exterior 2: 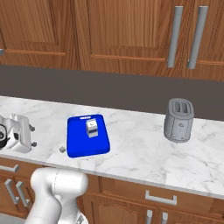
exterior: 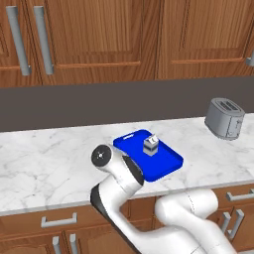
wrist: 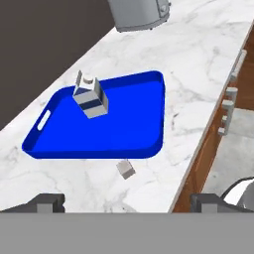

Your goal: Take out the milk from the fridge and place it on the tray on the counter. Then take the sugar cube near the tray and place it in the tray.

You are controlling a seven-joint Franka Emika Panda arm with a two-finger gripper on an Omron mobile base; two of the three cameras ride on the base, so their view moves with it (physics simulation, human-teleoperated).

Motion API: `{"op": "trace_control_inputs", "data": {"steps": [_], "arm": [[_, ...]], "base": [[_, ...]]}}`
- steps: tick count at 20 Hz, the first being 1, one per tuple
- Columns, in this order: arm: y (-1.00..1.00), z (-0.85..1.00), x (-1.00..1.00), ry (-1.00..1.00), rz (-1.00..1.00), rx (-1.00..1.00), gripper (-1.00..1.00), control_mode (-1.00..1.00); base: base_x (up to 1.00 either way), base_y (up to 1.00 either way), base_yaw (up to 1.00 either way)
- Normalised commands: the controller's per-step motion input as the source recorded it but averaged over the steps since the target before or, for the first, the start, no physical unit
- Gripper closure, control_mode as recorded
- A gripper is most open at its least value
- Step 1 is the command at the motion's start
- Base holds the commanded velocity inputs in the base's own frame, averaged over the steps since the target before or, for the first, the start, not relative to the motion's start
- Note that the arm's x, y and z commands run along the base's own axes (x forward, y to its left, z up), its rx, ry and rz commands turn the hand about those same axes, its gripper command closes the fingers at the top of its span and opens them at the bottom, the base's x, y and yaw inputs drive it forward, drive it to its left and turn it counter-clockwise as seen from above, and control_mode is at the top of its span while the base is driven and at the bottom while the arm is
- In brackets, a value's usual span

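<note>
the gripper (wrist: 128,202) is right up front in the hand view, its two dark fingertips (wrist: 45,202) set far apart at the bottom edge, jaws wide and nothing between them. just past them on the counter (wrist: 198,64) sits the sugar cube (wrist: 126,169), tiny and whitish-grey, lying on bare marble just beside the near rim of the tray (wrist: 129,124), not touching it. the cube lies roughly midway between the fingertips, a little ahead of them.

on the blue tray stands the milk (wrist: 91,98), upright, gable top up, blue band round its body, placed toward the end with the small slot. beyond the tray, at the top of the hand view, is the toaster (wrist: 139,12), well apart from the tray.

from the right base view the tray (exterior 2: 83,144) lies on the counter (exterior 2: 140,144) about midway from front to back, milk (exterior 2: 92,128) on it, and the cube (exterior 2: 62,149) just off the tray's near left corner. the gripper (exterior 2: 4,136) shows at the left edge there, above the counter. the toaster (exterior 2: 179,120) stands off to the right, near the back wall.

in the left base view the arm (exterior: 124,178) rises in front of the tray (exterior: 166,161) and covers its near corner; the milk (exterior: 151,145) shows clear above it, the toaster (exterior: 224,118) further right. wooden cabinets (exterior: 99,34) hang above.
</note>
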Motion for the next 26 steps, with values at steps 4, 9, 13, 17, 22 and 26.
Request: {"op": "trace_control_inputs", "data": {"steps": [4, 9, 13, 17, 22, 26], "arm": [[0.00, -0.22, 0.33, 0.22, 0.00, 0.00, -1.00, -1.00], [-0.01, -0.31, 0.14, 0.09, 0.00, 0.00, -1.00, -1.00], [-0.06, -0.33, 0.10, -0.01, 0.00, 0.00, -1.00, -1.00], [-0.09, -0.37, 0.06, -0.05, 0.00, 0.00, -1.00, -1.00], [-0.21, -0.29, 0.10, 0.00, 0.00, 0.00, -1.00, -1.00], [-0.20, -0.23, 0.11, 0.00, -0.01, 0.00, -1.00, -1.00]], "base": [[0.00, 0.00, 0.00], [0.00, 0.00, 0.00], [0.00, 0.00, 0.00], [0.00, 0.00, 0.00], [0.00, 0.00, 0.00], [0.00, 0.00, 0.00]]}}
